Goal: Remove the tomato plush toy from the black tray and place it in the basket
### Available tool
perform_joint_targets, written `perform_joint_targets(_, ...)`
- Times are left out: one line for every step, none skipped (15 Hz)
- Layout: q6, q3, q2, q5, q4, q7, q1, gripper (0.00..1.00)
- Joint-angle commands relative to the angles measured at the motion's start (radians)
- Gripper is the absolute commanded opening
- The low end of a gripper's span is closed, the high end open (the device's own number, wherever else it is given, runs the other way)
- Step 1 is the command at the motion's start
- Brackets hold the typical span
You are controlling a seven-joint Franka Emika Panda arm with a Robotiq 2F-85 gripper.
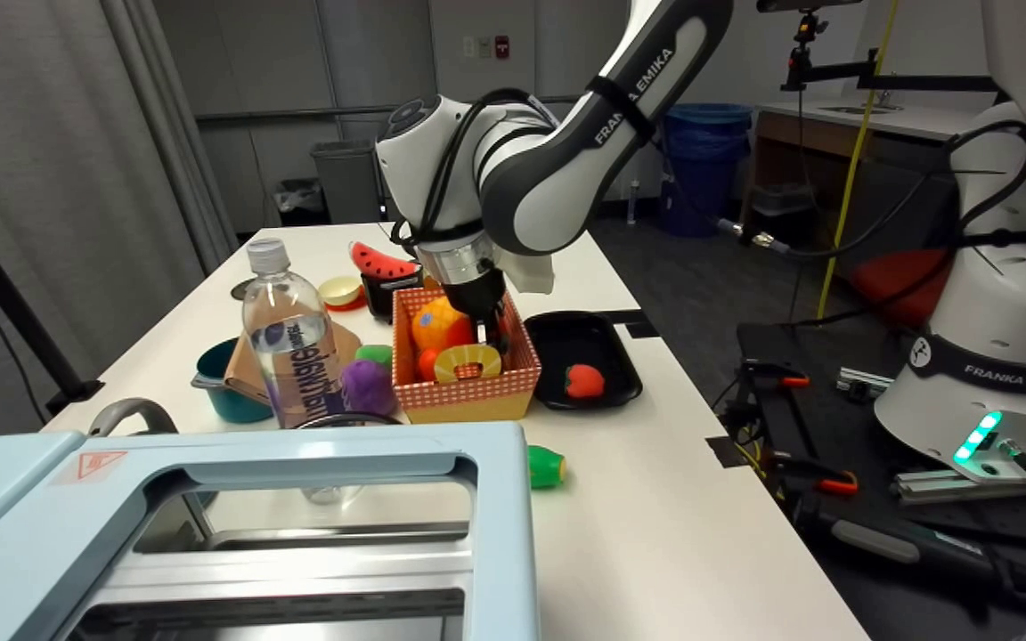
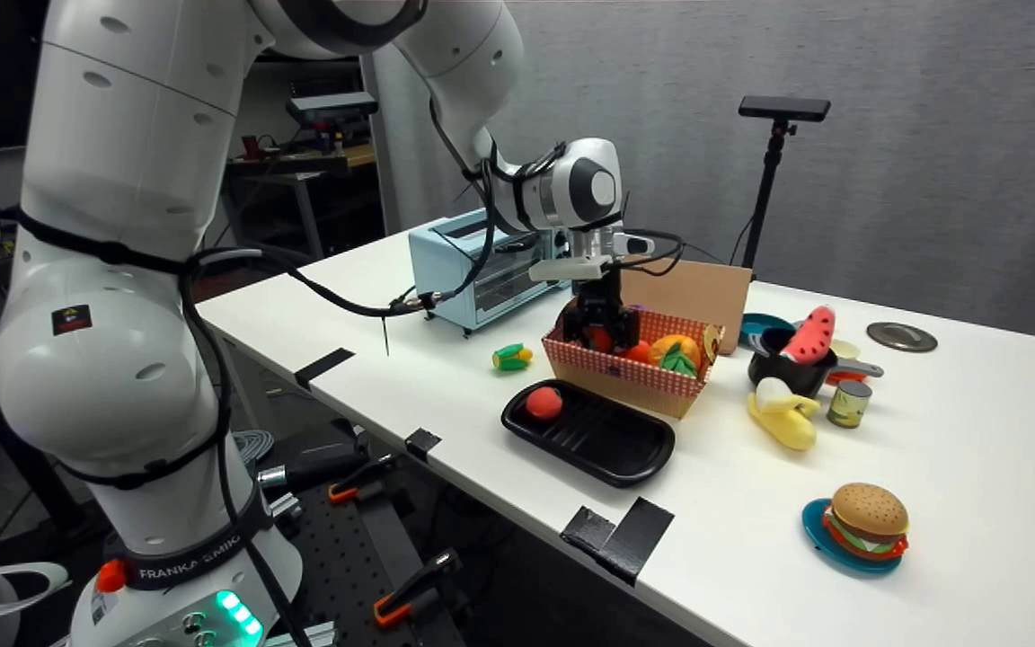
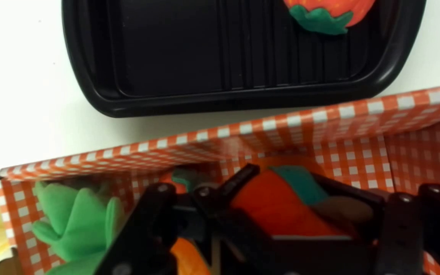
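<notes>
The tomato plush toy is bright red with a green leaf, inside the orange-checked basket. My gripper reaches down into the basket, fingers on both sides of the toy, and looks shut on it. The left finger lies against the red side; the right fingertip meets the green leaf. The toy's underside is hidden. In an exterior view the gripper stands at the basket's left end with the red toy between its fingers. The black tray lies beside the basket and holds a smaller red toy with green leaves.
An orange fruit toy and other toys share the basket. A green corn toy, banana toy, black pot and burger lie around it. A bottle and blue toaster oven stand in an exterior view.
</notes>
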Motion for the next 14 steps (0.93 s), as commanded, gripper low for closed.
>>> perform_joint_targets(0.016, -0.015, -0.007, 0.033, -0.007, -0.028, 0.012, 0.6)
perform_joint_targets(0.016, -0.023, -0.008, 0.012, -0.009, -0.015, 0.022, 0.66)
perform_joint_targets(0.018, -0.025, -0.012, 0.008, -0.011, -0.01, 0.024, 0.75)
perform_joint_targets(0.014, -0.029, -0.013, 0.002, -0.01, -0.004, 0.028, 0.82)
perform_joint_targets(0.016, -0.029, -0.015, 0.002, -0.012, -0.012, 0.027, 0.88)
perform_joint_targets(0.017, -0.03, -0.017, -0.001, -0.014, -0.012, 0.029, 0.97)
perform_joint_targets(0.018, -0.032, -0.018, -0.005, -0.016, -0.011, 0.031, 1.0)
perform_joint_targets(0.018, -0.034, -0.019, -0.007, -0.017, -0.011, 0.032, 1.0)
perform_joint_targets(0.014, -0.035, -0.02, -0.008, -0.014, -0.01, 0.034, 1.0)
perform_joint_targets(0.012, -0.035, -0.023, -0.009, -0.013, -0.007, 0.036, 1.0)
perform_joint_targets(0.013, -0.037, -0.025, -0.012, -0.013, -0.004, 0.037, 1.0)
perform_joint_targets(0.013, -0.038, -0.028, -0.015, -0.013, -0.002, 0.038, 1.0)
perform_joint_targets(0.016, -0.038, -0.035, -0.016, -0.015, 0.0, 0.038, 1.0)
perform_joint_targets(0.019, -0.039, -0.043, -0.017, -0.015, 0.001, 0.039, 1.0)
